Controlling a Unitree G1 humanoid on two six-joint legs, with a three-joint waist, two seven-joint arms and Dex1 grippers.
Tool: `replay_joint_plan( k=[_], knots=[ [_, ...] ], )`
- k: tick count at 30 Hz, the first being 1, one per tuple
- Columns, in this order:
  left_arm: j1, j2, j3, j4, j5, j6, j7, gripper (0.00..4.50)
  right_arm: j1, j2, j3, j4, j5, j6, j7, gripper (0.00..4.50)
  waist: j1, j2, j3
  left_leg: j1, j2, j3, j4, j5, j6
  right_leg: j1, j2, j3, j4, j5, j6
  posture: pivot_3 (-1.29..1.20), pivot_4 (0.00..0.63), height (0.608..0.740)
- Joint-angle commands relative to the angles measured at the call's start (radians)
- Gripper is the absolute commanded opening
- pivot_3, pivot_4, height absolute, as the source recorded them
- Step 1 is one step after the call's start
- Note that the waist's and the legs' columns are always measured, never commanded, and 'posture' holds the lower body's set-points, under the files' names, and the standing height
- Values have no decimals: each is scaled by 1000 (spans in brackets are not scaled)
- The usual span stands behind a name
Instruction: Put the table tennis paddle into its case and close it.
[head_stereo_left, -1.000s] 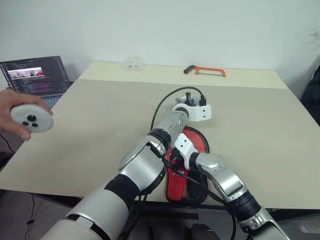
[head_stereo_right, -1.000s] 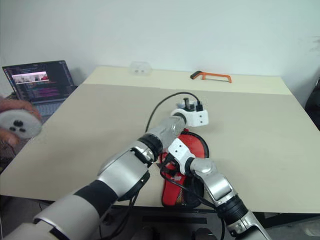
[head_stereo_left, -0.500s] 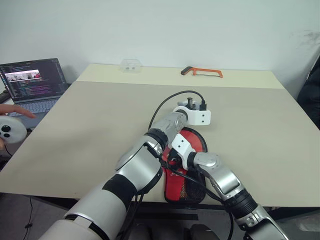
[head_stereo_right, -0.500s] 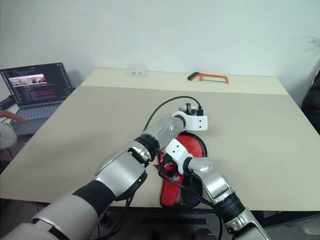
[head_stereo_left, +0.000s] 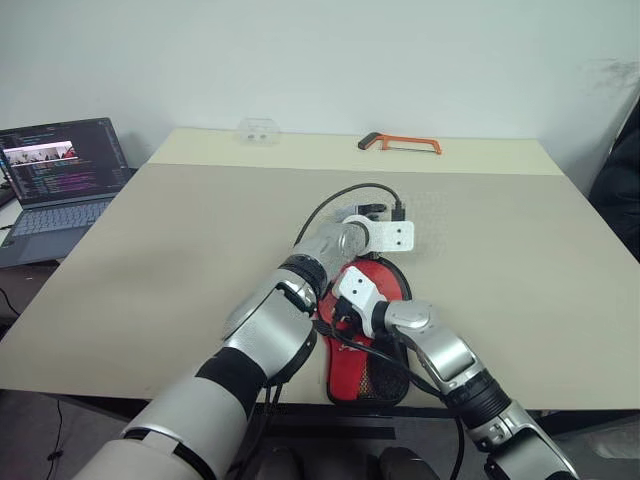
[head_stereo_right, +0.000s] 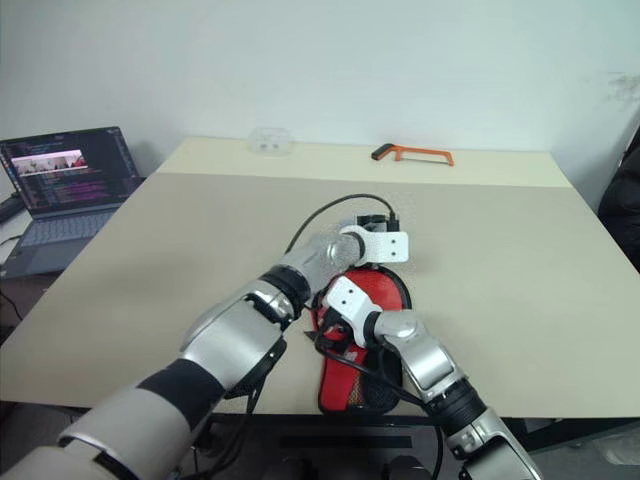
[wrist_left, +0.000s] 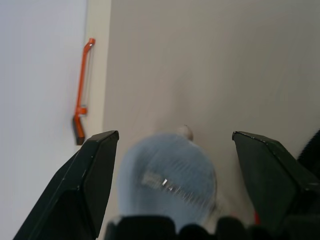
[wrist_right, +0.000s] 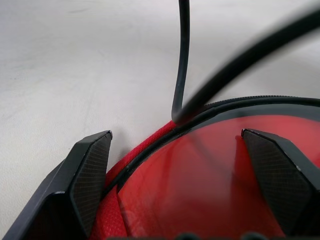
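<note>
Gone from the left edge is the person's hand with the round white disc that showed a second ago, and the left arm's wrist has turned over the case since then.

From the head views, the case lies red side up at the near edge of the counter, its mesh pocket toward the robot. Both arms reach over it; the left one ends just past the case's far rim, the right one sits above its middle. An orange hacksaw and a small clear box rest at the far edge, well apart from the case. A laptop stands open to the left of the counter.

From the left wrist, the left tool stands spread wide, with a blurred pale roundish thing between its fingers; I cannot tell whether they touch it. The hacksaw lies beyond.

From the right wrist, the right tool is spread wide just above the case's red face and dark zip rim, pinching nothing. A black cable crosses in front.

The paddle itself I cannot make out.
</note>
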Motion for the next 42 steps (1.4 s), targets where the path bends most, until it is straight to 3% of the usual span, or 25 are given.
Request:
replay_joint_plan(
  k=[1,9,15,19,23,28,33,36,42],
  knots=[
    [-64,64,95,-65,-109,-48,-137,3975,37,-28,35,81,-28,24,21,4500,0,0,0,0,0,0,0,0,0,0,0,0,0,0,0,0,150,740],
    [-55,224,237,-188,-289,-110,-396,3975,17,-31,-34,64,27,58,44,4500,2,0,0,0,0,0,0,0,0,1,0,0,0,0,0,0,150,740],
    [96,402,329,-415,-449,-106,-609,3975,-6,-25,-118,-6,120,120,64,4500,1,2,1,-1,1,0,0,0,0,0,0,-1,0,0,0,0,150,740],
    [234,506,391,-623,-540,5,-676,3975,-42,-32,-223,-150,233,304,57,4500,2,2,8,-2,1,0,1,0,0,-1,0,-1,1,1,-2,0,150,740],
    [429,538,412,-897,-617,159,-699,3975,-82,-109,-342,-334,373,498,86,4500,8,3,12,-5,1,-1,2,0,0,-2,-2,-2,1,3,-4,0,150,740],
    [663,453,387,-1211,-655,363,-589,3975,-186,-260,-467,-363,472,590,116,4500,14,2,14,-7,1,-2,4,0,0,-3,-3,-3,1,3,-5,0,150,740],
    [843,310,299,-1364,-616,461,-441,3975,-354,-325,-472,-140,436,473,128,4500,12,2,14,-7,1,-1,5,0,0,-3,-2,-1,1,3,-5,0,150,740],
    [883,245,240,-1338,-552,493,-342,3975,-506,-261,-429,156,336,281,69,4500,1,3,15,-6,1,-1,6,1,1,-3,0,0,2,3,-5,0,150,740],
    [911,211,190,-1304,-494,529,-256,3975,-779,-97,-426,830,169,-137,-164,4500,-17,2,15,-3,1,0,4,1,1,-2,-1,1,1,3,-5,0,150,740]
  ],
)
